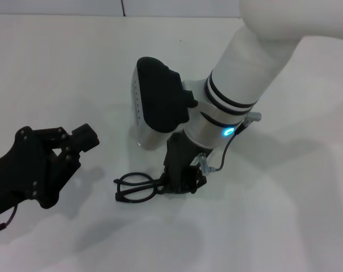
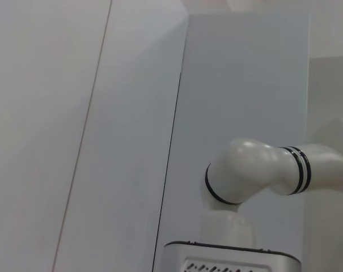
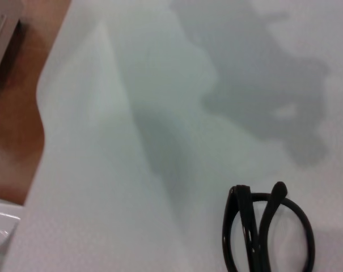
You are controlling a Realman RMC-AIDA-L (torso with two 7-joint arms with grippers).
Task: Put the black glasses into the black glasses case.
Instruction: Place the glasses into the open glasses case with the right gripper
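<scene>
While the left gripper (image 1: 75, 148) hangs nearly shut at near left in the head view, the right gripper (image 1: 182, 180) pinches the black glasses (image 1: 138, 187) on the table (image 1: 284, 215); the right wrist view shows their folded frame (image 3: 267, 229) resting there.

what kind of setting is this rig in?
Probably a lab or test bench, not a home: a bare white tabletop holding only thin black-framed round glasses, and plain grey wall panels behind. Right gripper is down at the glasses; left gripper hovers beside them.
</scene>
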